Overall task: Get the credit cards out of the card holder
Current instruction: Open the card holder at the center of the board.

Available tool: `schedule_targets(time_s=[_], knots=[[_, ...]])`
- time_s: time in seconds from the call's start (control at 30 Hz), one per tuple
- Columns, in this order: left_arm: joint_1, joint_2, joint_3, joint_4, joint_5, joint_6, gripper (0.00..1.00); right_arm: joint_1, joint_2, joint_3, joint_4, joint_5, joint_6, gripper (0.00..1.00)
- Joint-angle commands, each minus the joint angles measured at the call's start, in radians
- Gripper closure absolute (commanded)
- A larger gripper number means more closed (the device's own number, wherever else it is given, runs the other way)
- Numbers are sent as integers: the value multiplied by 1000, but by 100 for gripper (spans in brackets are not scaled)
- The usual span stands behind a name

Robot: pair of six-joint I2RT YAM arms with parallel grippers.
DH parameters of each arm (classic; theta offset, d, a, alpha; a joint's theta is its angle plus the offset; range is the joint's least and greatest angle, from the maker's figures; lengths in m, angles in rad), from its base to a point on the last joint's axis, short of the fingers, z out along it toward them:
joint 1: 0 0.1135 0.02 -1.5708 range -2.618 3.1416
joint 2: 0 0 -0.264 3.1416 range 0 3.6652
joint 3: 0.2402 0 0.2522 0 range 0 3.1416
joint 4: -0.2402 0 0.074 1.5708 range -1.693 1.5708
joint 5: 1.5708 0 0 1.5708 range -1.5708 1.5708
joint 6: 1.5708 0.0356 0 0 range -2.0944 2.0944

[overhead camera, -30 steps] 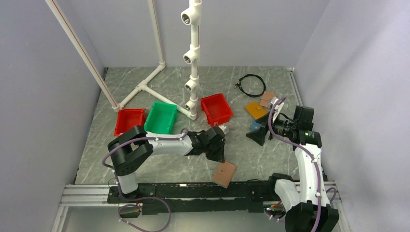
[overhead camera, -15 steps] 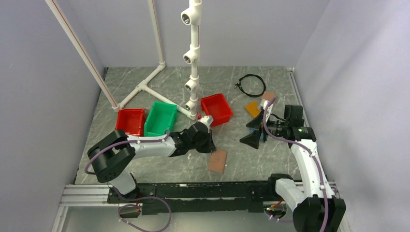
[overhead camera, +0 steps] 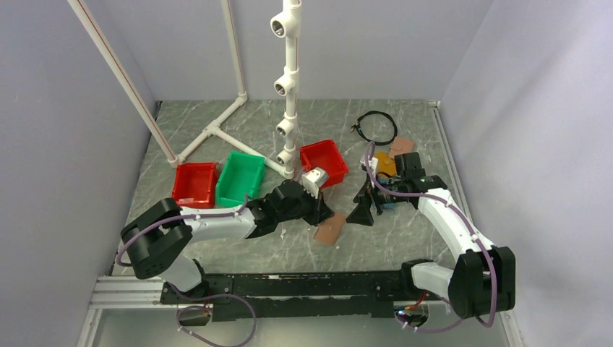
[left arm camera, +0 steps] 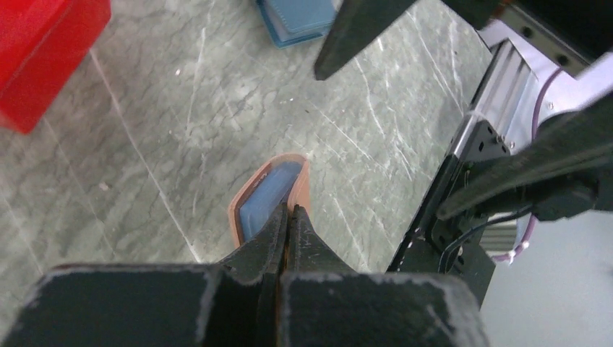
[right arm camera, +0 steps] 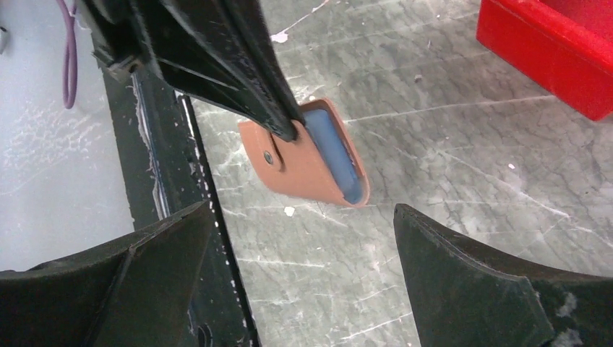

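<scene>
- Far left, a red bin sits touching a green bin on the marbled table. A white pipe frame rises just behind them.
- My left arm lies low across the table. My left gripper is clamped tight on the card holder, its tips pinching the pinkish-tan flap right beside the snap.
- The card holder is near the front rail, just right of centre. Its mouth gapes a little to show light blue lining (whether any credit cards sit inside I cannot tell, nor whether its lower edge touches the table).
- A second red bin stands behind my left wrist, at the foot of the pipe frame.
- My right gripper hovers just right of the holder and clear of it, fingers spread wide and holding nothing. The holder shows between them in the right wrist view.
- Behind that gripper lies a teal-blue wallet, mostly hidden from above by my right arm.
- Farther back are an orange wallet and a brown wallet.
- Near the back wall, a black cable loop lies on the table.
</scene>
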Motion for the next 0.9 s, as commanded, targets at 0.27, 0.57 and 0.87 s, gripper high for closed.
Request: schedule_targets(time_s=[0.27,0.57,0.87], knots=[[-3,-119,49,26,230,293,100,111,31,30,2,71,-129,0],[-3,-124,41,84,317,286,100,186,3,8,-11,52,-250,0],[-3,-130,28,157,342,245,100,207,12,34,-73,-25,-305,17]])
